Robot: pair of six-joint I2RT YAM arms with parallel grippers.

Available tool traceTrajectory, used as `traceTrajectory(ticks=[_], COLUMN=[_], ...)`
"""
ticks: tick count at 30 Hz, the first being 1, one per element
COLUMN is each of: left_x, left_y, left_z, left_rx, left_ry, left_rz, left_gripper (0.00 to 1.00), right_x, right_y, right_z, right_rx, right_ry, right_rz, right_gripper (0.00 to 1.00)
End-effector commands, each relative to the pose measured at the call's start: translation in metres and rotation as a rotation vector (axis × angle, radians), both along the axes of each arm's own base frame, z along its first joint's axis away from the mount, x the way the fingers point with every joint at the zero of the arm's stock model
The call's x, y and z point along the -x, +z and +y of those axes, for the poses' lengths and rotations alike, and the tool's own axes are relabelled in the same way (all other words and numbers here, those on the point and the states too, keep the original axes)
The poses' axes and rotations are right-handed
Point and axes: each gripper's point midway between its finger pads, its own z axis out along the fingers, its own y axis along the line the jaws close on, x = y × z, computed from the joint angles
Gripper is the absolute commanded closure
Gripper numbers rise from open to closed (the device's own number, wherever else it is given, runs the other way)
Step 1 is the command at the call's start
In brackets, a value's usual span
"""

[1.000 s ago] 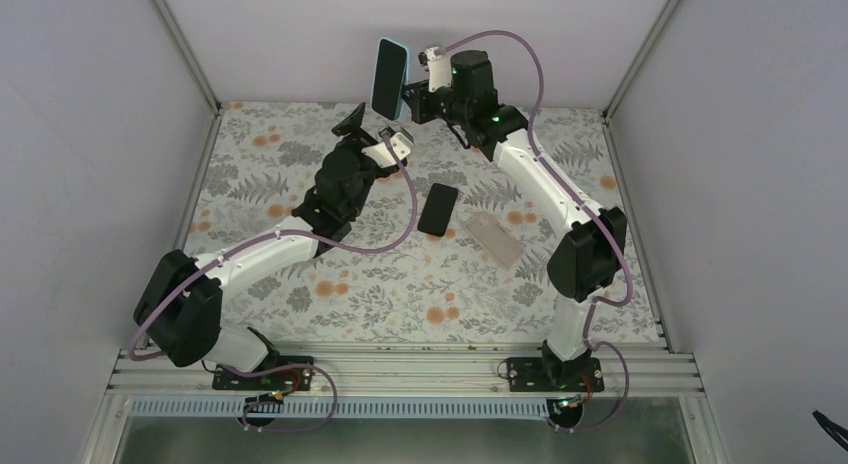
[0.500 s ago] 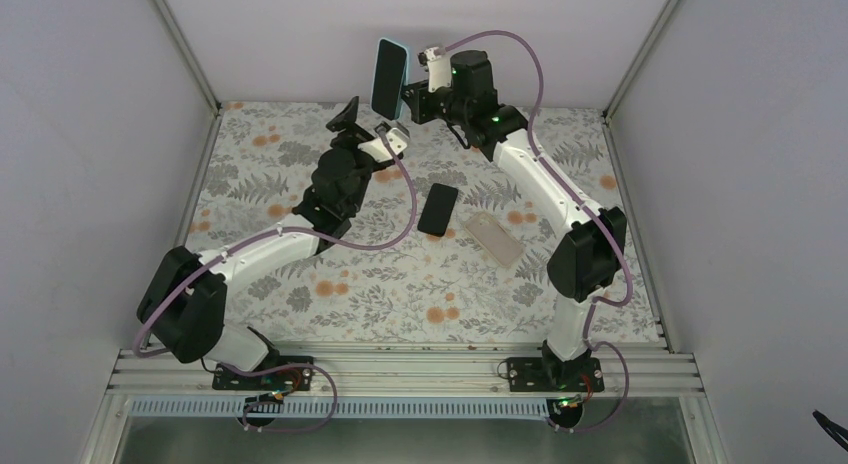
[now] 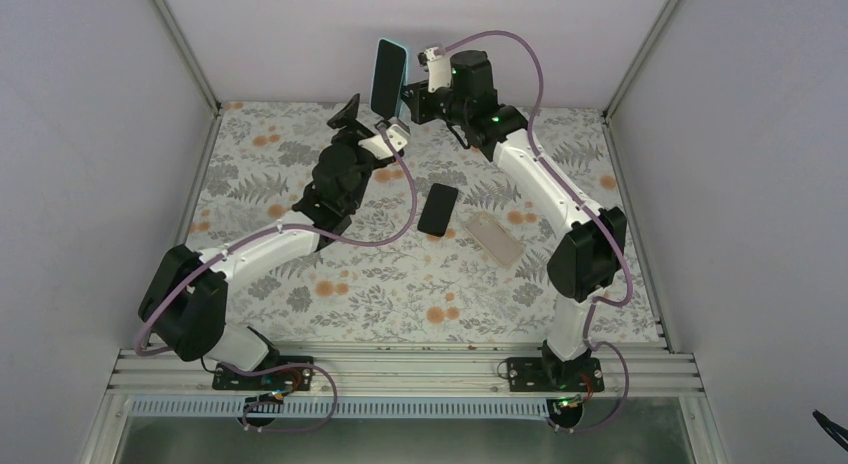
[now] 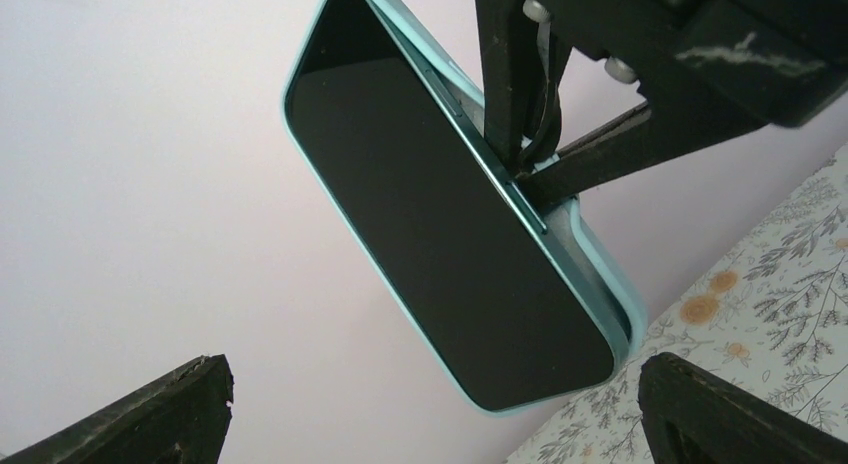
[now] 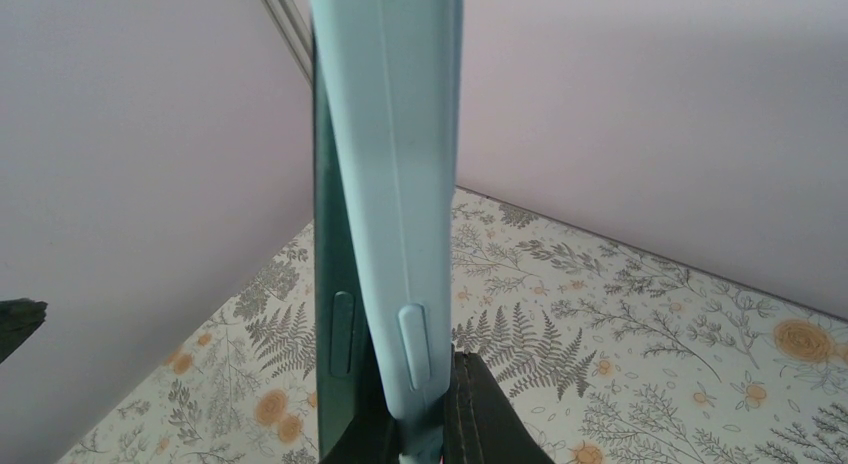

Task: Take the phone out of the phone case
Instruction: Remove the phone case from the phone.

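The phone, dark screen up (image 4: 440, 204), sits in a light blue phone case (image 3: 388, 77) held upright in the air near the back wall. My right gripper (image 3: 410, 96) is shut on the case's long right edge. In the right wrist view the phone's dark green side (image 5: 330, 284) stands slightly apart from the case wall. The case rim (image 4: 600, 269) also gapes at the lower end. My left gripper (image 3: 350, 117) is open and empty just left of and below the phone. Its fingertips (image 4: 190, 404) spread wide of the phone's bottom end without touching it.
A black phone (image 3: 437, 208) and a beige case (image 3: 494, 237) lie side by side on the floral tabletop (image 3: 300, 284). The back wall (image 3: 300, 44) is close behind the held phone. Metal frame posts stand at the back corners.
My left gripper has risen and moved a little toward the held phone. The right arm and the phone have not moved.
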Motion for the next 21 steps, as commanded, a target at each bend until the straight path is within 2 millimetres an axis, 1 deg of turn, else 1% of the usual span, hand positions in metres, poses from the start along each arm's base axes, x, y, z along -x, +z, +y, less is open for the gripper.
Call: traceTrajectory(ticks=[1,7,11,16,21], left_x=[-0.0042,-0.0080,-0.0109,-0.0120,-0.0104], left_y=[0.0125,0.0142,0.0120,0.0173,0.0217], left_z=[-0.0071,-0.0083,-0.0107,-0.0055,-0.0016], left_rx=[0.037,0.044,0.037,0.051,0.067], left_ry=[-0.028,-0.021,-0.019,0.011,0.022], left_rz=[-0.009,-0.013,-0.010,-0.035,-0.051], left_gripper=[0.00,0.00,0.00,0.00,0.00], right_x=[-0.0001,0.0008,0.0023,0.0039,0.0038], right_y=[0.0481,0.0485,0.0517,0.0536,0.0500], right_z=[-0.0004,-0.0007,-0.0008,-0.0023,-0.0018], right_rx=[-0.085,-0.083,-0.087,-0.089,-0.084], right_ry=[0.009,0.010,0.012,0.012,0.013], right_rz=[-0.105,-0.107,-0.110,-0.114,-0.110], right_gripper=[0.97,0.97,0.97,0.97,0.97])
